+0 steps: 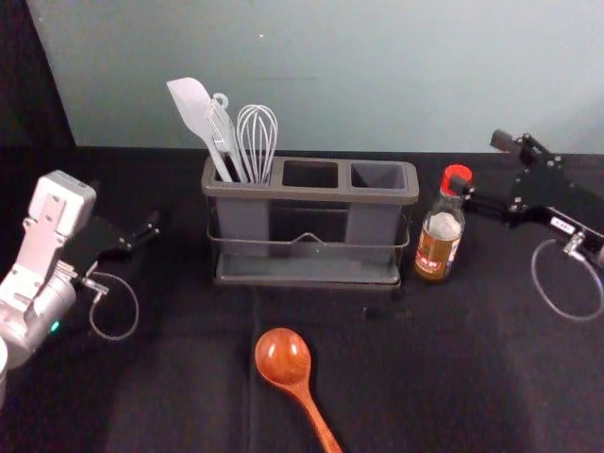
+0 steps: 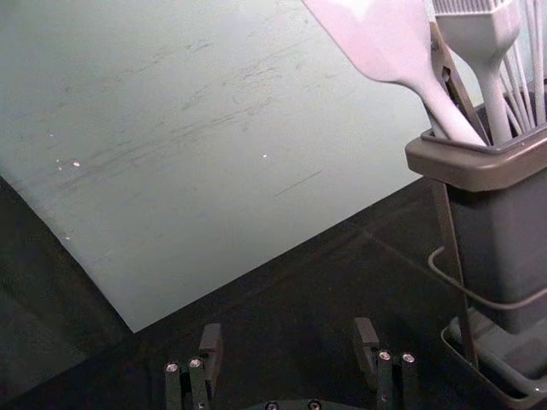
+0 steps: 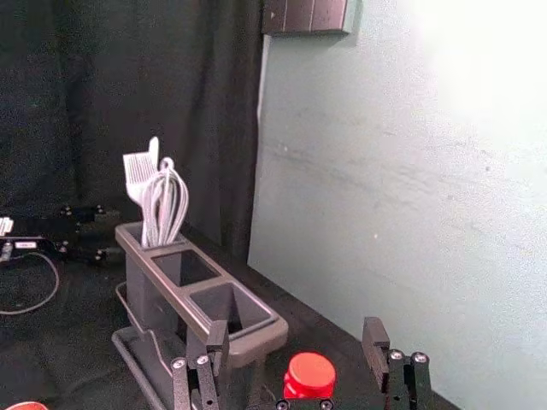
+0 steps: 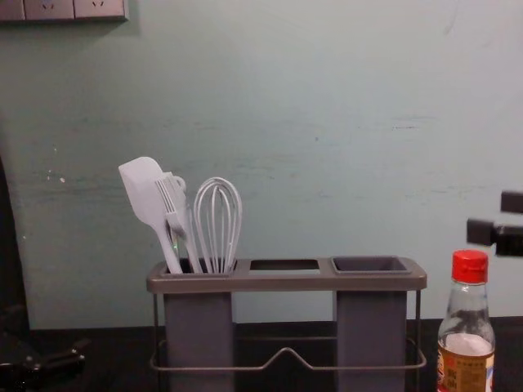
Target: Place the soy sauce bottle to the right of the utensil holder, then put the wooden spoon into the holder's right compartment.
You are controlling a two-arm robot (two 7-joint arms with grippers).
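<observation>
red tops the soy sauce bottle, which stands upright on the black-covered desk, just beside the right end of the grey-brown utensil holder. the right gripper is released, its two fingers spread well apart; the chest view has it above the bottle's cap and a little to the right, and the right wrist view sees the red cap in the space between the fingers, with nothing clenched.

the left gripper is parked to the left of the holder, also released, fingers wide apart in its own wrist view.

glossy and reddish brown, the wooden spoon lies on the desk in front of the holder, its bowl toward the holder and its handle running toward the near edge, slanting a bit to the right. the holder's left compartment carries a pale spatula, a brush and a whisk, all leaning with heads up. the right compartment is a grey cup set in the frame, on the side nearest the bottle.
</observation>
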